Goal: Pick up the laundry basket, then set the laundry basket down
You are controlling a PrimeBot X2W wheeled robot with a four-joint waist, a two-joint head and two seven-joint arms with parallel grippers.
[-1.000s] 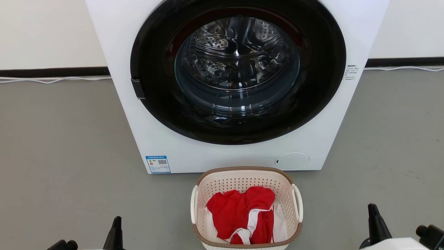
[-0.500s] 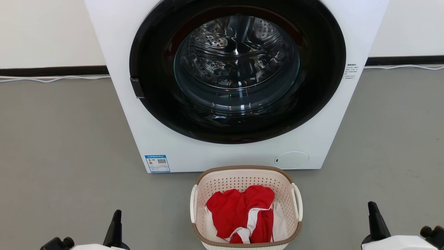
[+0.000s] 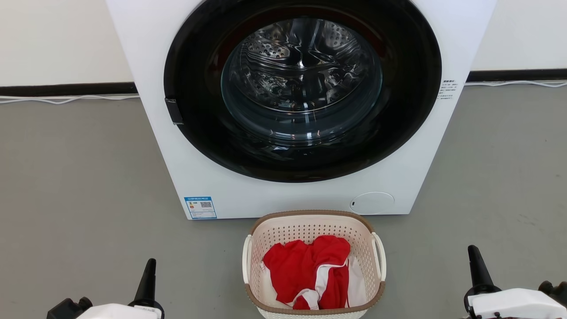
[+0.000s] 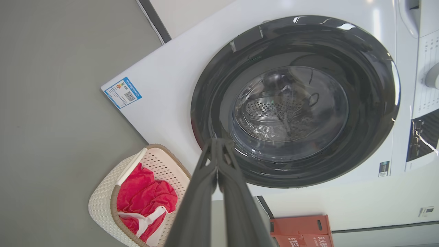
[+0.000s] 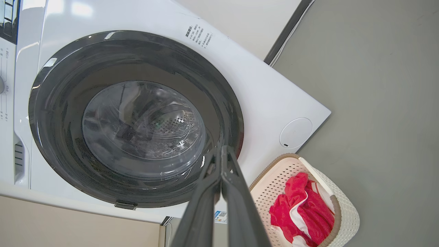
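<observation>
Laundry basket [image 3: 305, 228], red clothes [image 3: 301, 270] hiding its floor, is cut off below.

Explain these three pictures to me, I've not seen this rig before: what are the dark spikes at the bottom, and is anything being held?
This is one moment seen by three cameras on a wheeled, two-armed robot. The head view looks forward and down from its head; the dark spikes at the bottom corners are its left gripper and right gripper. The other two pictures come from a camera on each wrist, looking along that gripper's two long fingers, so the room appears tilted. In both wrist views the fingers meet at the tips with nothing between them: both grippers are shut and hold nothing. On the grey floor the laundry basket stands in front of a white washing machine, between the grippers and apart from both. It holds red and white clothing.
</observation>
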